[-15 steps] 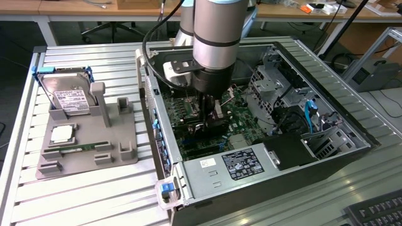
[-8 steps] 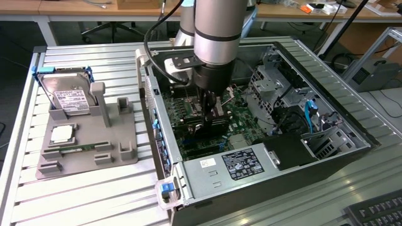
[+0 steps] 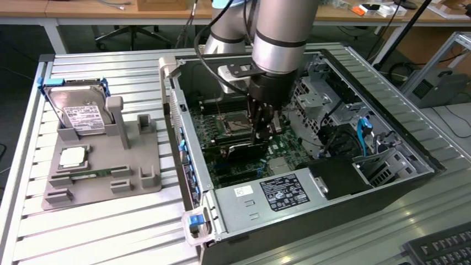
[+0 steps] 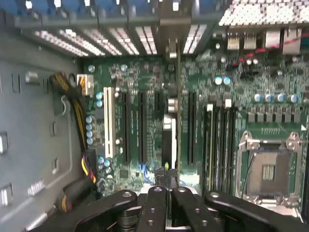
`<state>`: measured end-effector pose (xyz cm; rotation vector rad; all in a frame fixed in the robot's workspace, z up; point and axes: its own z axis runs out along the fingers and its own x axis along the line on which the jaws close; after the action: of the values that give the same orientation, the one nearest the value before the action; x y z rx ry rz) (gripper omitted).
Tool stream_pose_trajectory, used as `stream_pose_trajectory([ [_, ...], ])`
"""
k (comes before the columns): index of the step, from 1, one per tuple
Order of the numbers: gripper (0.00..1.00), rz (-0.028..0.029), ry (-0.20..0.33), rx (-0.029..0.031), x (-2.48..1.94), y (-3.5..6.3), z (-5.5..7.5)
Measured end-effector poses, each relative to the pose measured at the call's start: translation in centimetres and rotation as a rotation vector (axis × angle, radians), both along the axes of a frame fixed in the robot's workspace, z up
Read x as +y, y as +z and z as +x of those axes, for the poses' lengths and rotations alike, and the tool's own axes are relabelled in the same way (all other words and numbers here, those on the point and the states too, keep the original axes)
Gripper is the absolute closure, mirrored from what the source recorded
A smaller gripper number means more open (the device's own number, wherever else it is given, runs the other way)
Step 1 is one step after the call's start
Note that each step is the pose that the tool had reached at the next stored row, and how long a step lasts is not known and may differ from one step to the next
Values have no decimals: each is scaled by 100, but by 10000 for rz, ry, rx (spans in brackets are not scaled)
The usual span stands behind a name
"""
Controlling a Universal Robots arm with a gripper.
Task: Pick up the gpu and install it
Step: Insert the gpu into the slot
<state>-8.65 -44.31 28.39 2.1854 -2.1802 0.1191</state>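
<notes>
Wrist view: gripper (image 4: pixel 168 205) fingers pressed together on the top edge of the gpu (image 4: pixel 177 111), which stands edge-on straight below them, reaching down to the motherboard (image 4: pixel 145 82) slots inside the computer case (image 3: pixel 383 182).

Exterior view: high, off the arm, looking down at an angle on the slatted table (image 3: pixel 88 232) and the open case (image 3: pixel 383 182), from mid distance. Wrist view: close inside the case, facing the motherboard (image 4: pixel 145 82), probably square-on. Shared: motherboard (image 3: pixel 243 160) and CPU socket (image 4: pixel 268 166).
</notes>
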Motion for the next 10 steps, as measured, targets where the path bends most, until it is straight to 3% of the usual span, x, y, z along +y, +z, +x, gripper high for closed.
stream_pose_trajectory([
  [3,89,-1,16,127,2,0,137],
  [10,89,0,18,140,5,0,152],
])
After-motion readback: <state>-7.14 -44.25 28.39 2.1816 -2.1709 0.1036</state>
